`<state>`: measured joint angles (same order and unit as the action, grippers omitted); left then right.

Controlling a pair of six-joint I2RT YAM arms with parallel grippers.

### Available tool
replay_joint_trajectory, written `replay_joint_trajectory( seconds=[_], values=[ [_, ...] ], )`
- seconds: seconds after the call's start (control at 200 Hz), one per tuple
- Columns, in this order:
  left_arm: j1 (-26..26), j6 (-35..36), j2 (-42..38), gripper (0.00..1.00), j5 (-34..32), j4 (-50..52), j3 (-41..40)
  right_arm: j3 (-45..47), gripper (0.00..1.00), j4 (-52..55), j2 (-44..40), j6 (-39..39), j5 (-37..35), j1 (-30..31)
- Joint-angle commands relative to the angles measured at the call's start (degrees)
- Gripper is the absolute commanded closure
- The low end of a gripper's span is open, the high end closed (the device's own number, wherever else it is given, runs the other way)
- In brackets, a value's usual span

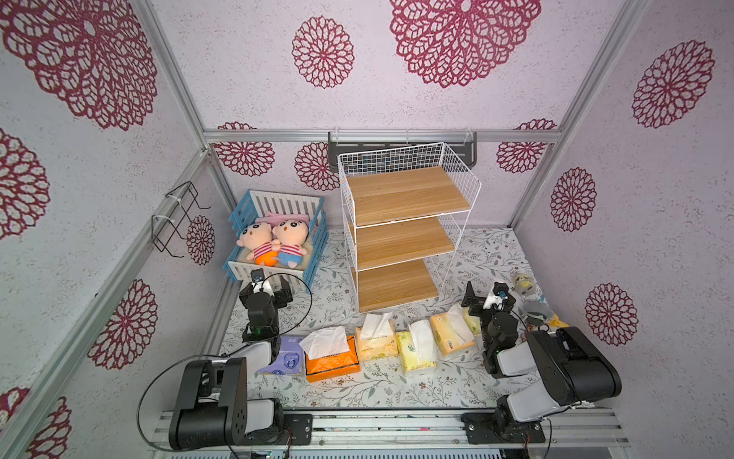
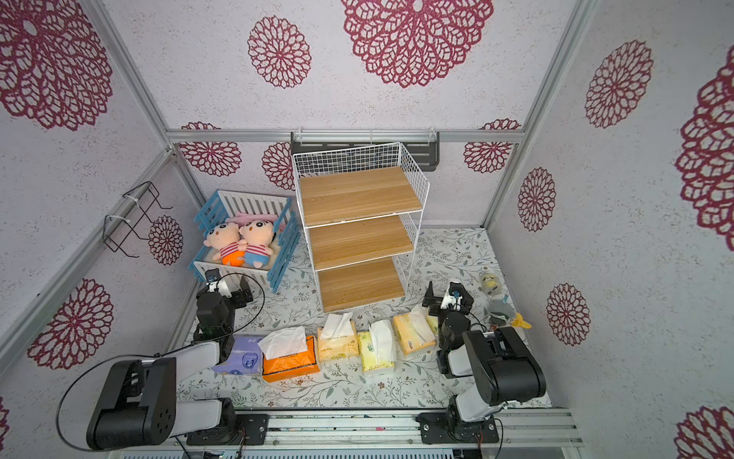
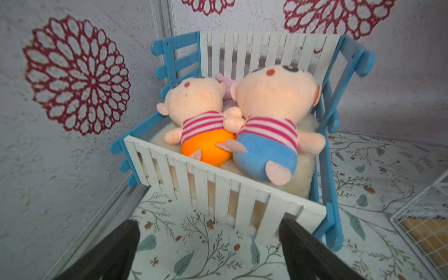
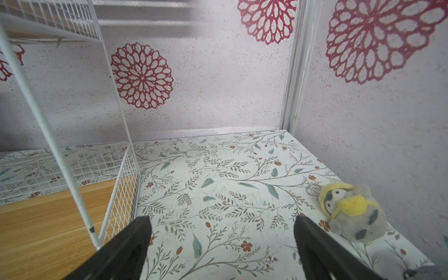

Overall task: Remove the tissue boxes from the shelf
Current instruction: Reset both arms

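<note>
Nearest my arms' bases, I am seeing the tissue boxes (image 2: 337, 345) lying in a row on the flowered worktop (image 1: 397, 393), in front of the shelf (image 1: 405, 242) and apart from it. The lavender pack (image 1: 286, 357) is sitting partly under my left arm. After it come the orange pack (image 1: 333, 361), a cream pack (image 1: 375, 343), a yellow-green pack (image 1: 415, 351) and a yellow pack (image 1: 451, 336). A sixth pack (image 1: 472, 322) is mostly hiding behind my right arm. White tissue is sticking out of the middle four.

Past the row, the left fingers (image 3: 116, 249) are standing wide apart, holding nothing and pointing at the blue-and-white crate (image 1: 242, 271), where two plush dolls (image 1: 274, 240) are lying side by side. The right fingers (image 4: 126, 247) are spread just as wide, gripping nothing. They are hovering over the worktop between the shelf's lower corner and a small grey-and-yellow plush toy (image 4: 349, 211) by the right wall.

Farthest back, the shelf is standing upright near the back wall, showing its three wooden boards.
</note>
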<state>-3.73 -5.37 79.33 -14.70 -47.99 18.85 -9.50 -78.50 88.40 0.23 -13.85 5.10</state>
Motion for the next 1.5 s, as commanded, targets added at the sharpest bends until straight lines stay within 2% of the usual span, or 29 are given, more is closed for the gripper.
replay_joint_trajectory(
  seconds=[0.0, 0.125, 0.205, 0.29, 0.365, 0.425, 0.525, 0.696, 1.081, 1.156, 1.496],
  values=[
    [0.12, 0.52, 4.96, 0.03, -0.09, -8.67, -0.36, -0.37, 0.01, -2.99, -0.16, 0.37, -0.36, -0.18],
    [0.02, 1.16, 10.9, 0.03, 0.48, -16.34, -0.65, 0.58, 0.01, -4.75, -0.16, 0.29, 0.13, -0.18],
    [-0.29, -0.09, 8.27, 0.03, 1.21, -10.97, -0.22, 0.89, 0.01, -5.43, -0.16, 0.31, -0.04, -0.18],
    [-0.59, 1.02, 10.05, 0.03, 2.5, -8.53, 2.76, 0.9, 0.01, -5.39, -0.11, 0.38, -0.07, -0.18],
    [-3.31, -1.34, 8.53, 0.03, 7.9, 0.74, 5.84, 0.8, 0.01, -5.3, -0.07, 0.33, 0.17, -0.18],
    [-4.34, -1.98, 9.58, 0.03, 8.97, -1.05, 5.89, 0.63, 0.01, -5.04, -0.07, 0.0, 1.03, -0.27],
    [-4.39, -1.93, 9.19, 0.03, 8.85, 0.41, 6.15, 0.21, 0.01, -4.15, -0.07, -0.36, 2.35, -0.27],
    [-4.42, -2.02, 9.4, 0.03, 8.96, -0.66, 5.89, 0.4, 0.01, -4.22, -0.2, 1.08, -1.91, -0.27],
    [-4.44, -2.04, 9.35, 0.03, 8.94, -0.98, 5.67, 0.14, 0.01, -3.95, -0.16, 1.01, -1.8, -0.27],
    [-4.36, -2.11, 9.4, 0.03, 8.91, -0.98, 5.67, -1.83, 0.01, -0.02, -0.16, 0.91, -1.23, -0.27],
    [-4.32, -2.05, 9.38, 0.03, 8.83, -1.02, 5.75, -1.23, 0.01, -1.3, -0.18, 0.77, -0.96, -0.27]
  ],
)
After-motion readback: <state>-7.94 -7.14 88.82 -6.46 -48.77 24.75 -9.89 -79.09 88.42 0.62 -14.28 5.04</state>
